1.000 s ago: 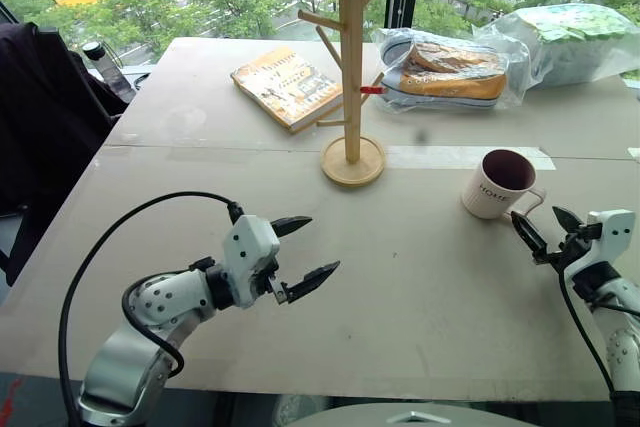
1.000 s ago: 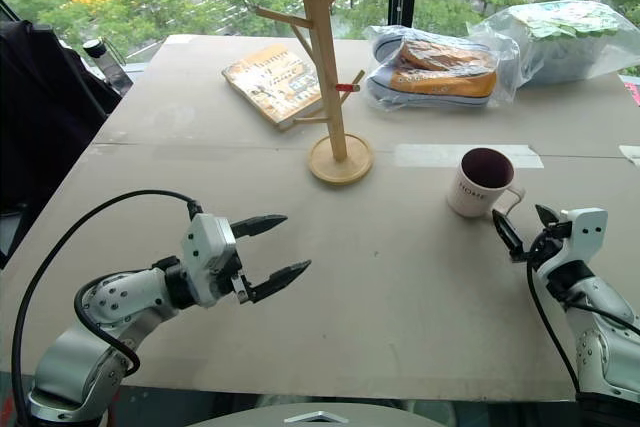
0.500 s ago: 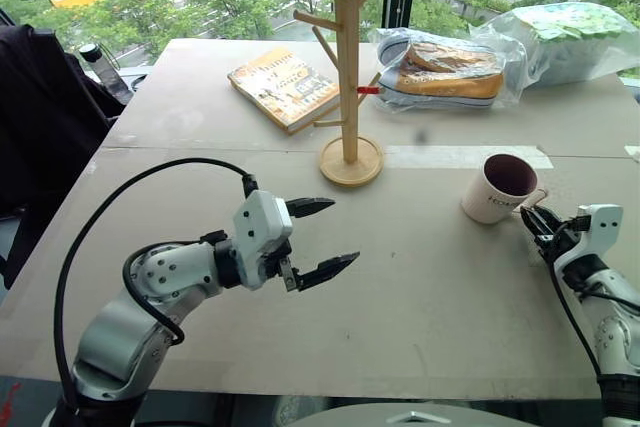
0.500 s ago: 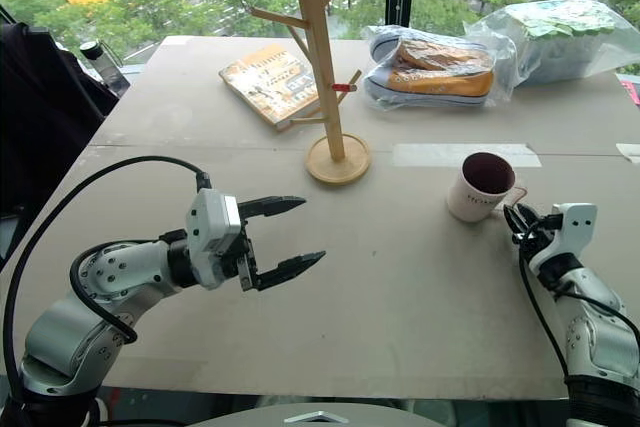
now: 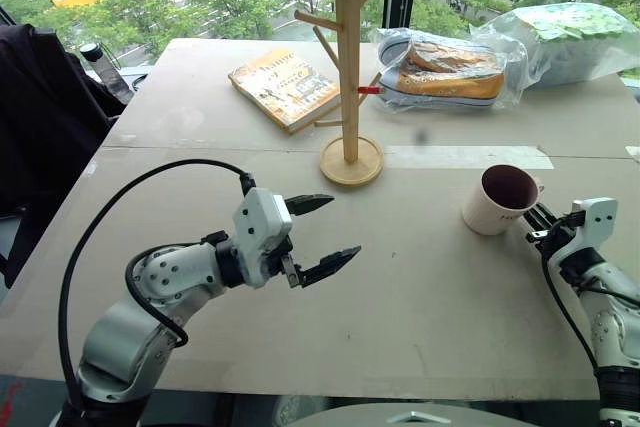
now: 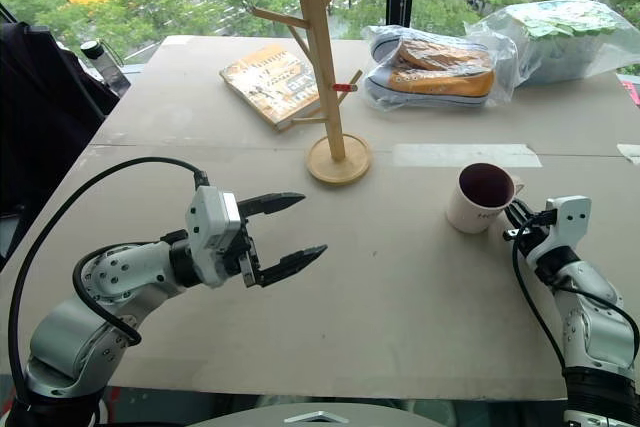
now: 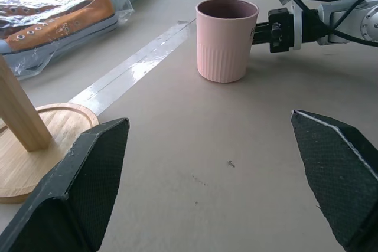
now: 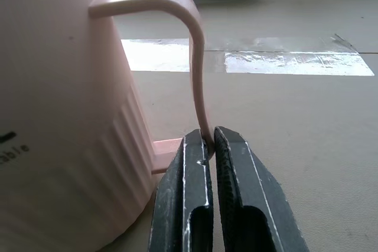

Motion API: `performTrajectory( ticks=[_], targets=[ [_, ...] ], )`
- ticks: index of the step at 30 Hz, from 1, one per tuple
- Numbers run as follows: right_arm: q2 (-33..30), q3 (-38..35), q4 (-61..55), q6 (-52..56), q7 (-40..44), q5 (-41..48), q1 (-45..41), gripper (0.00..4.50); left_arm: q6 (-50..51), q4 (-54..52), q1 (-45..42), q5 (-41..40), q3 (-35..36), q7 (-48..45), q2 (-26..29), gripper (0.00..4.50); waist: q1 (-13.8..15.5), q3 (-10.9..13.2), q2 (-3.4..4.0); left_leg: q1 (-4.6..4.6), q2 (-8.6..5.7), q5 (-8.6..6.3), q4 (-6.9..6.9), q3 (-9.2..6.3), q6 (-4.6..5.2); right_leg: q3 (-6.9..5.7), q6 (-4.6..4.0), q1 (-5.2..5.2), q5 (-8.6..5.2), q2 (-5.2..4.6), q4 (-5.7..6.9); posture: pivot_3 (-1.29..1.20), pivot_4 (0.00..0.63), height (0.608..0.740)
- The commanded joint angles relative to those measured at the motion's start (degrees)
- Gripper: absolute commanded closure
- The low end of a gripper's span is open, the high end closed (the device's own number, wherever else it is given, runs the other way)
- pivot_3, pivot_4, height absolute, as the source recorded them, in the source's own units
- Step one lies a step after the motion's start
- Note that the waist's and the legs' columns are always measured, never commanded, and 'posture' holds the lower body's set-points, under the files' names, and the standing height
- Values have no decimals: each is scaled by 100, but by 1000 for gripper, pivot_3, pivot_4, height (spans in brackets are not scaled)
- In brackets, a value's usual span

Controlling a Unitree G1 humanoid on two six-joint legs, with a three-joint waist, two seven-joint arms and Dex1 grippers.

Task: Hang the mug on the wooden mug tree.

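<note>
**Right gripper pinches the mug's handle; left arm waits open over the table**

Here the right gripper [image 8: 207, 146] reaches in low and roughly level from the table's right edge, its two black fingers [image 8: 186, 199] pressed together on the lower part of the mug's loop handle [image 8: 198, 69]. The mug [image 5: 503, 199] stands upright on the table [image 5: 420, 287], right of centre, its dark inside facing up and its handle turned toward the right arm. A strip of clear tape [image 5: 465, 157] lies on the table just behind it.

The left arm is bent at the elbow and held above the near left part of the table, a black cable looping over it. The left gripper [image 5: 322, 238] points forward and to the right, roughly level, with its fingers spread wide and nothing between them; in the left wrist view the mug sits straight ahead between its tips.

The wooden mug tree [image 5: 350, 77] stands upright on its round base toward the back middle, well apart from the mug, one red-tipped peg pointing right. Behind it lie a book [image 5: 285, 85] and a bagged shoe [image 5: 450, 69].
</note>
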Motion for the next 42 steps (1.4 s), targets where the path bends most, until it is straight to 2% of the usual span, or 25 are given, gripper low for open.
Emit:
performTrajectory(
  ticks=[1,9,16,22,31,42],
  targets=[
    [-190,56,-124,-182,270,-53,-46,4439,-140,-310,21,-104,142,57,-47,0,-1,0,0,0,0,0,0,0,0,0,0,0,0,0,0,0,150,740],
    [-622,413,-715,126,664,0,-518,4439,-181,-350,62,-351,302,179,-273,0,-20,1,1,1,1,0,1,1,0,2,0,-1,0,0,2,0,150,740],
    [-1066,868,-1656,1335,760,355,-1463,4439,-307,-394,191,-613,499,384,-549,0,-16,2,0,-1,1,0,1,-3,0,0,0,-1,0,1,1,0,150,740],
    [-1016,1097,-1998,1847,657,544,-2225,4439,-512,-447,522,-578,565,478,-707,0,18,3,-2,-6,1,0,2,-6,0,-4,0,-2,0,-2,-2,0,150,740],
    [-921,1256,-2005,1873,692,505,-2332,4439,-687,-554,775,-603,669,629,-723,0,-1,3,-3,-8,0,0,1,-6,0,-6,0,-2,0,-8,-5,0,150,740],
    [-810,1647,-2275,2426,548,557,-3273,4439,-866,-427,798,-1326,1059,962,-1237,0,-17,4,-4,-8,1,0,1,-6,0,-7,0,-4,1,-7,-5,0,150,740]
  ],
)
